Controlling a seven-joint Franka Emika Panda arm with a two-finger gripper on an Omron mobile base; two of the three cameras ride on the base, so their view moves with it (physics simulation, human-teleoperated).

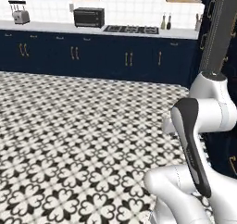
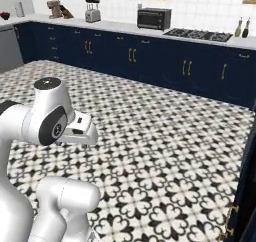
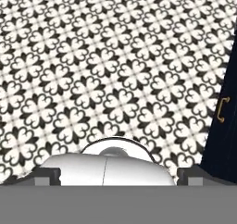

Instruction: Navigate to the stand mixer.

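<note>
Stand mixer (image 2: 56,9) on far worktop (image 2: 120,27), w/ toaster (image 2: 92,12) nearby.
Mixer small, brownish, blurred; hand (image 3: 118,176) open and empty.

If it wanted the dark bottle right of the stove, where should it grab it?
Probably the dark bottle's wide lower body, coming level from the front: it stands upright, its neck is thin, and a second bottle stands close on its left.
</note>
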